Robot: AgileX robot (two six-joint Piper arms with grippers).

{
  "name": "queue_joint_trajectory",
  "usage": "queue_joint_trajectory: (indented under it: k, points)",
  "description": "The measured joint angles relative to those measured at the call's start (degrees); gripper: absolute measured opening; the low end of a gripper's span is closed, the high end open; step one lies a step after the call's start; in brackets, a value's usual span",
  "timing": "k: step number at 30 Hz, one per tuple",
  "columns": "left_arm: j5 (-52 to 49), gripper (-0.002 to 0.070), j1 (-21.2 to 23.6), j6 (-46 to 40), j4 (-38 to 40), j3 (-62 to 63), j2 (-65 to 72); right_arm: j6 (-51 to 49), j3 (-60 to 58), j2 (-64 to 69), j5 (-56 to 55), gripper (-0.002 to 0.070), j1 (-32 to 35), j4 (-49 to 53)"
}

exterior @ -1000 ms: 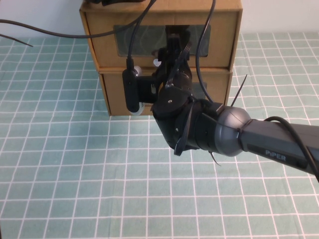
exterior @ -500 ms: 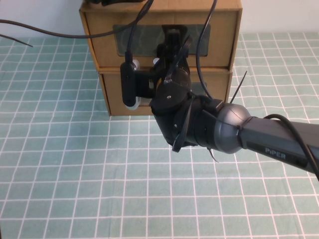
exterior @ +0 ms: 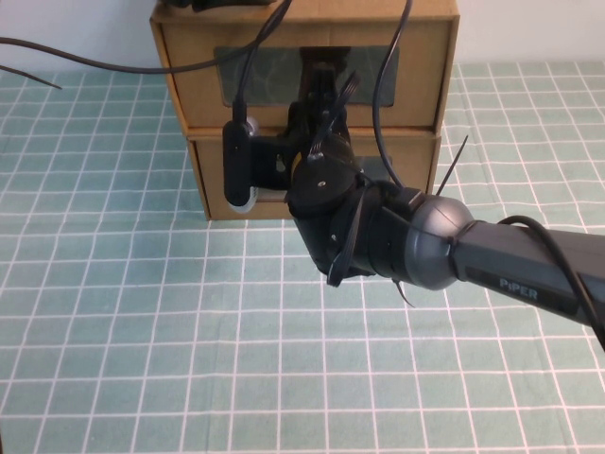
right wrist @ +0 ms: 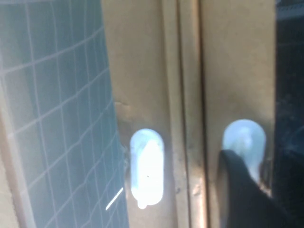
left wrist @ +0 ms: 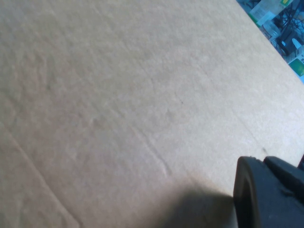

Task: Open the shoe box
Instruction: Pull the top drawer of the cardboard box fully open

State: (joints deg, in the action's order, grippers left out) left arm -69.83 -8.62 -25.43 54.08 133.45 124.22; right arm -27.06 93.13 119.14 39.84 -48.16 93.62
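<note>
green table cloth point(exterior: 142, 359) with white grid lines, pale wall point(exterior: 57, 19) behind

Right tool point(exterior: 319, 85) outstretched forward, left tool point(left wrist: 268, 194) over the box

shoe box point(exterior: 189, 90) | brown cardboard, windowed front, shut | stacked upright on lower box point(exterior: 219, 180) | far centre

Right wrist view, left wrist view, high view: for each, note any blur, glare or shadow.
High view: sharp, evenly lit, right gripper at the shoe box front, its window faintly reflective. Right wrist view: blurred; two pale oval handles glare white. Left wrist view: left gripper over plain cardboard, throwing a soft shadow.
</note>
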Motion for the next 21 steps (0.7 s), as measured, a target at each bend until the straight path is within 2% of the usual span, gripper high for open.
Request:
queue_joint_trajectory:
  k: [7, 21]
  points:
    - [-0.20, -0.0006, 0.00, -0.63, 0.00, 0.00, 0.00, -0.10, 0.00, 0.33, -0.34, 0.0020, 0.15, -0.70]
    - [-0.25, -0.0006, 0.00, -0.63, 0.00, 0.00, 0.00, -2.47, 0.00, 0.33, -0.38, 0.0009, 0.15, -0.86]
